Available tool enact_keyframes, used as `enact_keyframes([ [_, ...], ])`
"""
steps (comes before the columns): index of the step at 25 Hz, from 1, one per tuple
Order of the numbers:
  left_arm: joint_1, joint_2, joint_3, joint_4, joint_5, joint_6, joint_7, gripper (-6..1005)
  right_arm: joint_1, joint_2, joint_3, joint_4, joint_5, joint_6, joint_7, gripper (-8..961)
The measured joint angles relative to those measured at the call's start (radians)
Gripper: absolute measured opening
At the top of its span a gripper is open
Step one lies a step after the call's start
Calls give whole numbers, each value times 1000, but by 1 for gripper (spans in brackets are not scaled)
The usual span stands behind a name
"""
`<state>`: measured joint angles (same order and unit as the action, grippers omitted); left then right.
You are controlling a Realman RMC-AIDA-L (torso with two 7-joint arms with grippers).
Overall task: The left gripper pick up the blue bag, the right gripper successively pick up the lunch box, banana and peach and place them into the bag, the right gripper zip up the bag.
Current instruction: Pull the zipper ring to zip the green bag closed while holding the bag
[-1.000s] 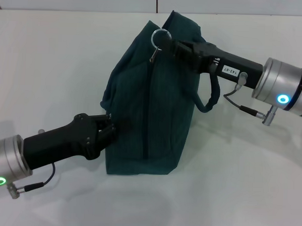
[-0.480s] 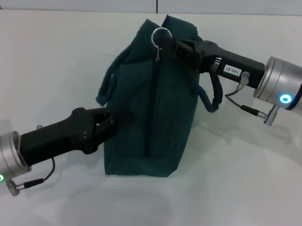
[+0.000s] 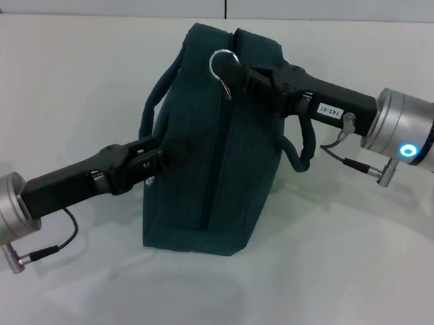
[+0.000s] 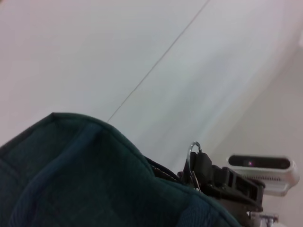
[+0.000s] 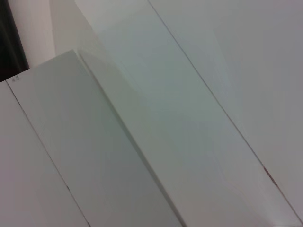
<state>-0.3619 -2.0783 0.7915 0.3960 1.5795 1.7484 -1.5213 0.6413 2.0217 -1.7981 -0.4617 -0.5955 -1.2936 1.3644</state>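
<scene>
Contact is seen at the top of the blue bag (image 3: 209, 169), where the right gripper (image 3: 238, 72) is pressed against the upper end of the zipper, its black fingers closed on the zipper pull just beside the metal ring (image 3: 222, 63). The ring stands up above the fingertips, and a short metal tab hangs down from it along the zipper line. The same ring and black claw are seen from the left wrist view beyond the rounded teal fabric (image 4: 85, 179). Behind the fingers, the white label is carried on the black body, followed by the silver arm with its blue light toward the right edge of the tabletop (image 3: 355, 281). One padded handle (image 3: 303, 148) hangs in a loop under this arm.

On the bag's opposite side, the left gripper (image 3: 154, 160) is opening against the fabric of the side panel near the base of the other handle (image 3: 158, 100), its arm running down toward the near left corner. The bag is held upright in the middle of the white tabletop, its base resting on the surface, the zipper running vertically down its face.
</scene>
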Motion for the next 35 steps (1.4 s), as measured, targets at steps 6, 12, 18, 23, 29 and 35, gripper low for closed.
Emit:
enact_keyframes([
  [6, -5, -2, -9, -3, -10, -16, -73, 640, 0, 1, 0, 4, 0, -8, -9, 5],
  [12, -6, -2, -20, -7, -14, -31, -129, 678, -1, 2, 2, 7, 0, -9, -12, 5],
  [18, -6, -3, -22, -7, -11, -40, -129, 641, -2, 1, 6, 8, 0, -10, -12, 5],
  [23, -6, -3, -20, -7, -7, -39, -129, 465, -2, -1, 9, 9, 6, -7, -12, 4],
  [29, -16, -3, -3, -2, 9, -27, -121, 167, -2, -3, 53, 35, 9, -2, -12, 4],
  [35, -16, 1, -1, 0, 9, 23, -99, 102, -2, -3, 104, 47, 7, 3, -23, 4],
])
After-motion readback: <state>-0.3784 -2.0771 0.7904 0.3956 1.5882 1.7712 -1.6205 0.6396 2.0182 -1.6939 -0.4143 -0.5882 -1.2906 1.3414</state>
